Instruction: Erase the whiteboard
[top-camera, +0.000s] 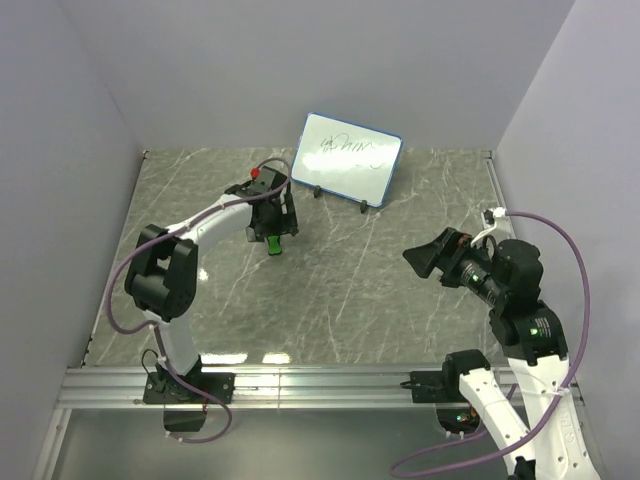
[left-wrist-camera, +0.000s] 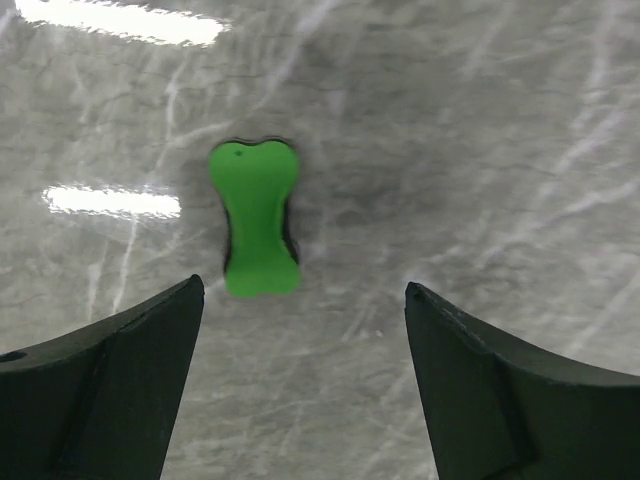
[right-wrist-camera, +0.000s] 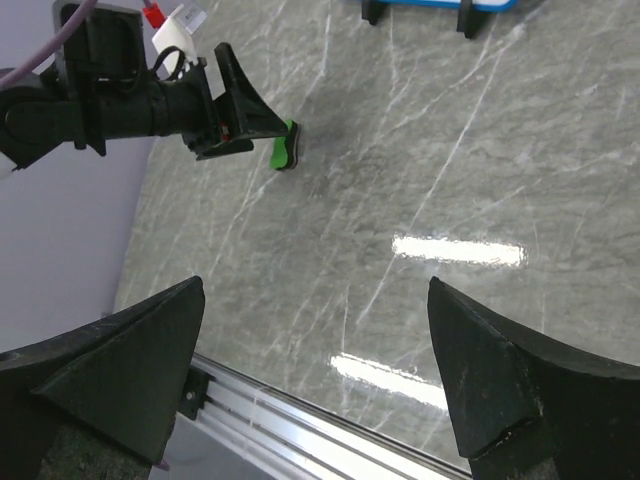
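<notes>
The left gripper (left-wrist-camera: 302, 292) hangs over the table (top-camera: 400, 320) with its jaws spread wide and nothing between them. In the wrist view the green-and-black eraser (left-wrist-camera: 257, 218) lies just past the fingertips at about 11 o'clock, nearer the left finger, flat on the stone and untouched. The right gripper (right-wrist-camera: 316, 288) is also wide open and empty. It is held up well apart from the rest, at about 4 o'clock on the table, and it looks across toward the left arm.

Further out, the whiteboard (top-camera: 350, 158) stands at roughly 12 o'clock, near the back wall. It is propped at a lean on its little black feet, and thin dark scribbles (top-camera: 348, 150) cover the upper part of its face. From the left gripper it lies between 1 and 2 o'clock.

The board looks light and stiff, with a slick face (a firm wipe would likely push it back or tip it). The frame edge seems the sensible hold, probably the right-hand side for the free gripper, which leaves the face open. The eraser's narrow waist looks like the natural pinch point.
</notes>
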